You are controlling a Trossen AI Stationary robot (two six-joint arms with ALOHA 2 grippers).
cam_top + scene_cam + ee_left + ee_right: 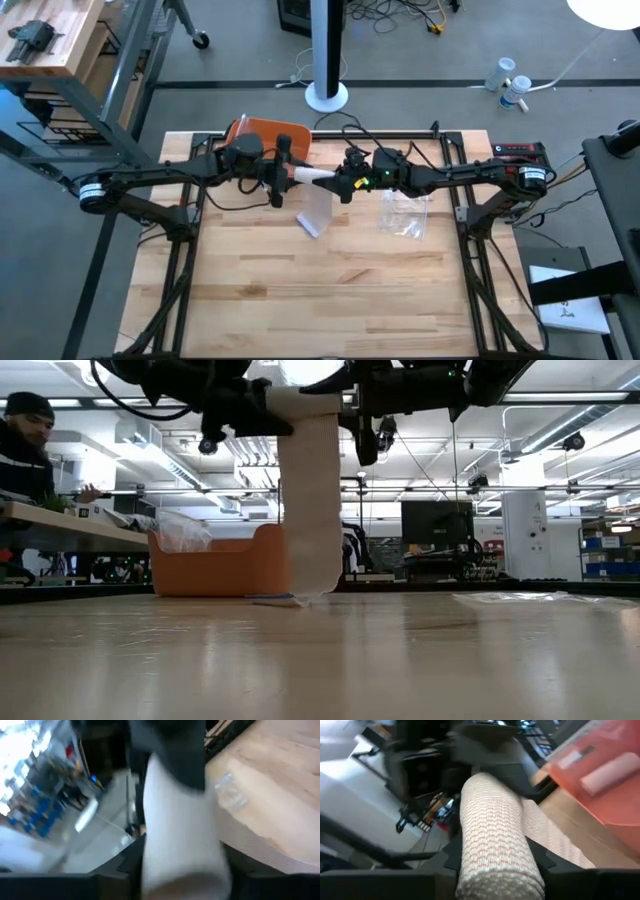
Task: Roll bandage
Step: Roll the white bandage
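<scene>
Landmark: the bandage roll [312, 177], held up above the far middle of the wooden table [330, 290].

Right wrist view, nearest: the roll runs lengthwise up the middle of the frame, cream knit weave plainly visible, wound thick, seated between this arm's two dark fingers, which press its sides. The loose tail leaves the roll's side and runs down toward the table. Beyond the roll, an orange bin [615, 785] with a second white roll [610, 772] lying inside; no other view shows that bin's contents so clearly.

Left wrist view: blurred. A broad white band of bandage runs up from between the left fingers to a dark mass above. Table edge and a crumpled clear wrapper [229, 790] show to one side of it. The fingers sit close against the band; grip reads as closed on it.

High view: both arms meet at the roll. Left gripper [281, 173] on the roll's left end, right gripper [345, 185] on its right end, each closed narrow on the bandage. The tail [316, 212] hangs from the roll and its end lies on the table just in front. Clear plastic packaging [404, 213] lies to the right of the tail, apart from it. Orange bin just behind and left of the roll.

Low view: only here does the drop show. The tail [310, 500] hangs straight as a vertical strip from the grippers at the frame's top, its lower end touching the tabletop. Orange bin [215, 565] behind it, clear plastic bunched in it. Far left, beyond the table, a person [25, 445] in a dark cap at a bench.
</scene>
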